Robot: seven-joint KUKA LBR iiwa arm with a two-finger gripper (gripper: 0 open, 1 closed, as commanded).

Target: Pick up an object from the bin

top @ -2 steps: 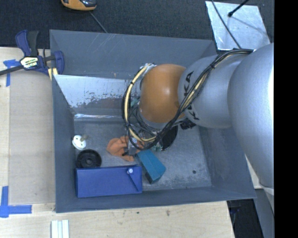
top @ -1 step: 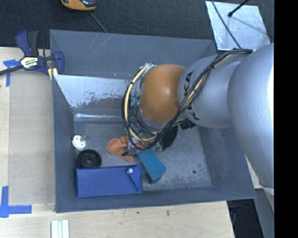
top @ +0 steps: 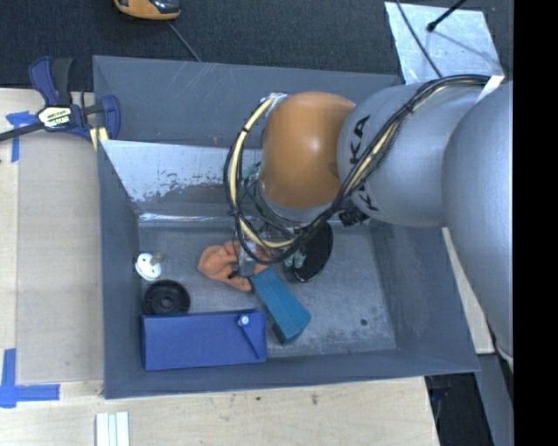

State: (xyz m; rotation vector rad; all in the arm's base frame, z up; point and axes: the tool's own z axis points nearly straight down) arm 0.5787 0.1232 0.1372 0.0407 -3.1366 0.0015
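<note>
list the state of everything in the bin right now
blue box: lying flat, lower left
black disc: lying flat just above the blue box
white piece: loose, left of everything else
orange rag: crumpled, right edge under the gripper
teal block: lying slanted, lower end by the blue box's corner
black oval thing: partly hidden under the arm
gripper: down low, beside the orange rag

A pale wooden surface (top: pixel 52 261) shows at the left and near sides. Beyond its far edge lies a dark carpet-like floor (top: pixel 288 30) with a yellow-and-black object (top: pixel 148 7), its thin cable (top: pixel 185 43), and a pale grey sheet (top: pixel 453 52) at the far right.
</note>
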